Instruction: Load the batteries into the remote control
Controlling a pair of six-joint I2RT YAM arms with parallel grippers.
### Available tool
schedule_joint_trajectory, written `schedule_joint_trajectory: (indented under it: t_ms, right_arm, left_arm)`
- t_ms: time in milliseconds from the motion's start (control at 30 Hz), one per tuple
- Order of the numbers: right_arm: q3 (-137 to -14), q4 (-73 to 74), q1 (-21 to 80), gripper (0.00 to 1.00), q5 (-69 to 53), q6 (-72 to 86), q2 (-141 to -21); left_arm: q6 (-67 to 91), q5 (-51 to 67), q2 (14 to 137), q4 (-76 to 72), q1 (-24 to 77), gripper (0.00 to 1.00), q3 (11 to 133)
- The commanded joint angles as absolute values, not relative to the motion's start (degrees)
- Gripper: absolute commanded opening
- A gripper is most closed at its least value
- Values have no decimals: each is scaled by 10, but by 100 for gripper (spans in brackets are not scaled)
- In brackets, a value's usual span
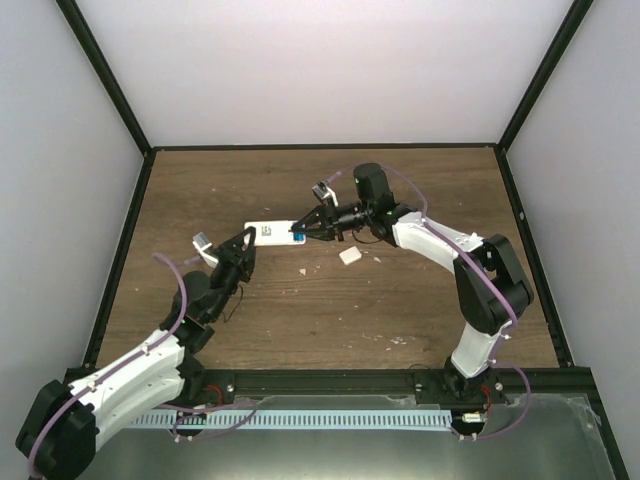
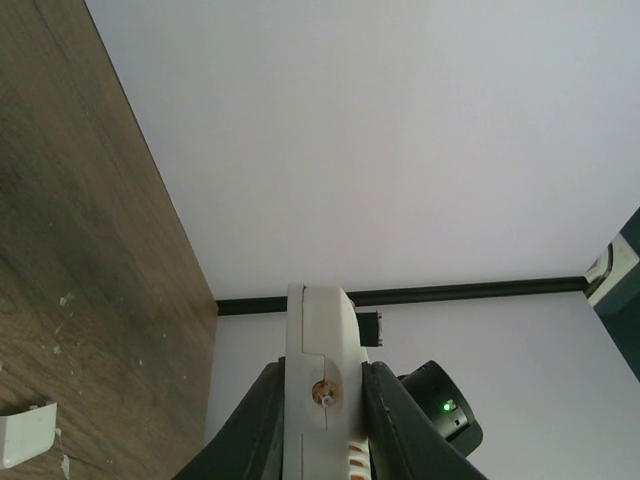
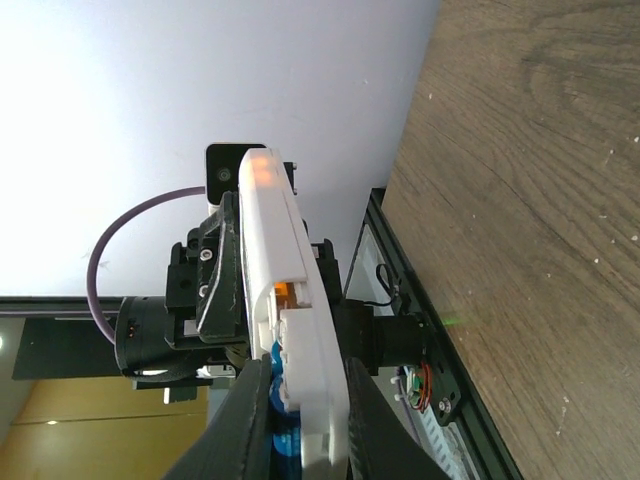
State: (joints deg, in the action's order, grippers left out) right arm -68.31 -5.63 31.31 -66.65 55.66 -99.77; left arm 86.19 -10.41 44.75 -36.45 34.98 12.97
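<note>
1. Above the brown wood-grain tabletop (image 1: 300, 320), inside plain white walls, your right end effector (image 3: 302, 368) is nearly closed. One finger lies against the bright blue cylindrical batteries (image 3: 280, 400). The other lies against the front of the small flat white plastic remote control (image 1: 270, 231). I judge it is squeezing a cell into the bay.
2. Your left end effector (image 2: 322, 368) is clamped fully onto the opposite end of the remote control. This appears to hold the handset off the tabletop, edge-on between the two arms, so the right side has something to push against.
3. You cannot tell how many batteries are seated, since blue shows only at the right fingers.
4. A small whitish flat piece (image 1: 350, 256) lies on the tabletop near your right arm, apart from the remote control. It may be the bay cover.
</note>
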Motion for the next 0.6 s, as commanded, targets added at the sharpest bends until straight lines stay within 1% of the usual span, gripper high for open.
schedule_joint_trajectory:
  t_ms: [0,133,233,333,433,467,567]
  right_arm:
    - [-679,-83,313,8,-667,551,-990]
    - [-665,-97,312,5,-670,556,-984]
    - [-658,-112,311,5,-672,565,-981]
    - [-663,-104,310,18,-671,558,-976]
    - [-686,-26,307,29,-652,494,-967]
    - [-696,6,305,32,-641,468,-964]
    - [-711,93,290,37,-608,403,-949]
  left_arm:
    - [856,-104,432,-379,353,0,128]
    - [851,-104,428,-390,353,0,122]
    - [847,-104,429,-408,353,0,115]
    - [843,-104,429,-422,353,0,109]
    - [837,-108,425,-419,353,0,109]
    - [836,-110,422,-415,353,0,110]
    - [830,-118,411,-392,351,0,110]
